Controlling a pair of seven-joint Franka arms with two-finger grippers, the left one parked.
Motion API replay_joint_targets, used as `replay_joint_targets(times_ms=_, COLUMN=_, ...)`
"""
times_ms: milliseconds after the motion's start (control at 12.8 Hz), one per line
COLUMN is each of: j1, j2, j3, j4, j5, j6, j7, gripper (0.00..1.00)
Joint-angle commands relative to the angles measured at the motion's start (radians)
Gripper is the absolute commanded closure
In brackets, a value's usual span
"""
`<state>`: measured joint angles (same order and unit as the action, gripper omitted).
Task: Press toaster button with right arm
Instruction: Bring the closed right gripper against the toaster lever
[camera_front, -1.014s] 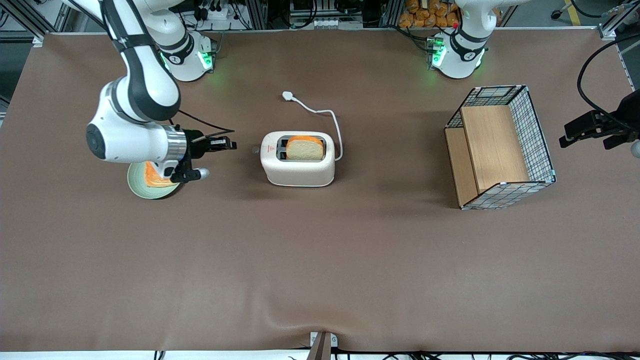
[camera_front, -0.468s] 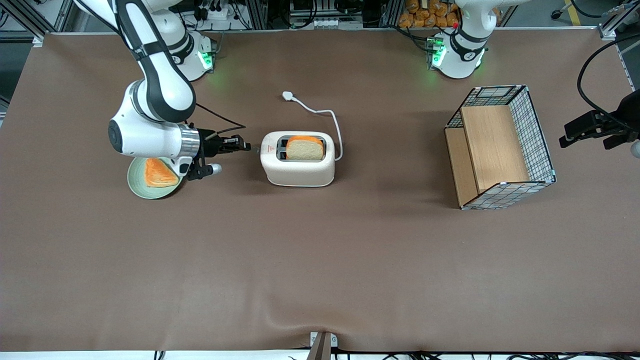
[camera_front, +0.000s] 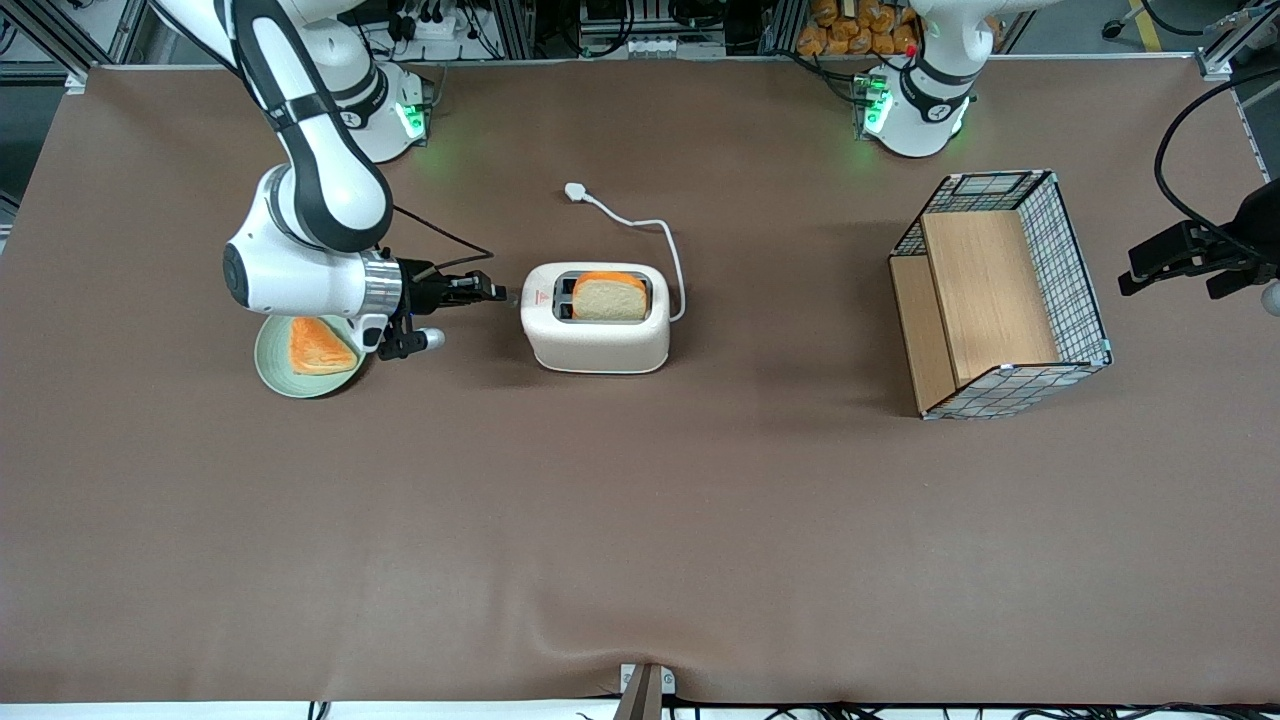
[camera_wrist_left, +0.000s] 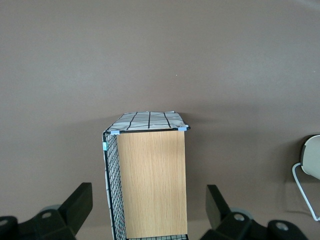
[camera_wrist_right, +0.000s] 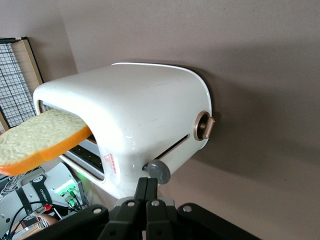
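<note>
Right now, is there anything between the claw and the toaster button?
No. In the right wrist view the shut claw sits just short of the toaster button, nothing between; the front view shows only a sliver of bare table.

Toaster button (camera_wrist_right: 158, 170) contact with hand (camera_wrist_right: 146, 192) (unclear)

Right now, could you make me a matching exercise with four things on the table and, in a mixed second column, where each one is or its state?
Things:
1. gripper
2. bread slice
3. plate
4. plug

Places or states:
A. lies loose on the table, connected to nothing
B. shut, its tips at the toaster button
C. stands in a slot of the toaster
D. holds an orange piece, under the right arm

Pairs: 1-B, 2-C, 3-D, 4-A
</note>
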<state>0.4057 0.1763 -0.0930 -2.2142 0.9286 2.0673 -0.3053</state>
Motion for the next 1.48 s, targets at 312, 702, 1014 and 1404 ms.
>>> replay_joint_targets(times_ms=312, j1=0.041, j2=0.026, j3=-0.008, j4=-0.013, j5=0.079, j6=0.062, j7=-0.044, gripper=1.0)
replay_joint_targets(times_ms=702, j1=0.042, j2=0.06, j3=-0.007, j4=-0.012, j5=0.079, j6=0.086, j7=-0.046, gripper=1.0)
replay_joint_targets(times_ms=1014, j1=0.042, j2=0.081, j3=-0.008, j4=-0.013, j5=0.12, j6=0.086, j7=-0.06, gripper=1.0)
replay_joint_targets(times_ms=1404, j1=0.041, j2=0.137, j3=-0.008, j4=-0.015, j5=0.18, j6=0.086, j7=-0.136, gripper=1.0)
